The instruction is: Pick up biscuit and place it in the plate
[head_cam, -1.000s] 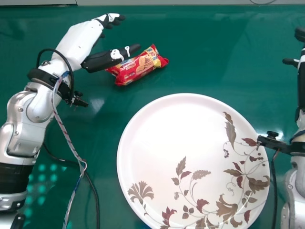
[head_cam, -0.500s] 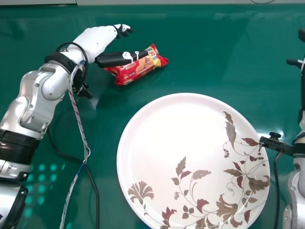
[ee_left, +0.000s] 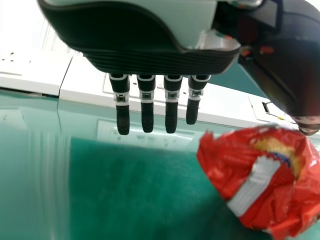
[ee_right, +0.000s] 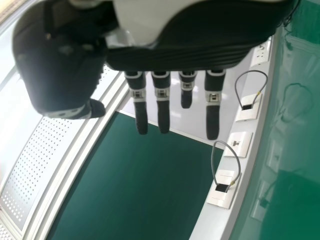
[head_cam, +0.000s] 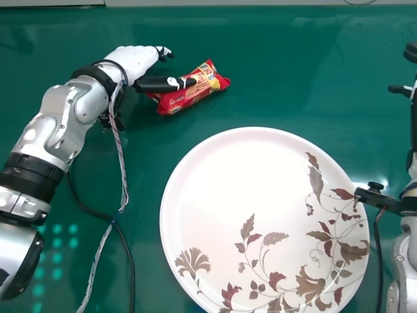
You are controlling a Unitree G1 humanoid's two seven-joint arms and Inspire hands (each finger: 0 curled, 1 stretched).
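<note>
Biscuit packet in shiny red plastic [head_cam: 186, 99] lies on the glossy green desk [head_cam: 293, 78] beyond a round white leaf-patterned plate [head_cam: 241, 176]. Left robot hand [head_cam: 133, 60] has straight fingers, thumb apart and over the packet; right robot hand [head_cam: 412, 52], also straight-fingered, is at the right edge.

And here's our biscuit packet [head_cam: 189, 96], lying at a slant on the green table [head_cam: 293, 72], its left end nearer us, its right end pointing away! We've got a shiny red wrapper, yellow towards that right end, with biscuits pictured on it. In the left wrist view we catch its creased, crumpled film and a pale, ridged strip. Over to our plate [head_cam: 228, 169], round and whitish, lying face up, nearer us than the packet and mostly to its right, a gap between them. Brown and maroon leaves and flowers sweep around its near and right side!
</note>
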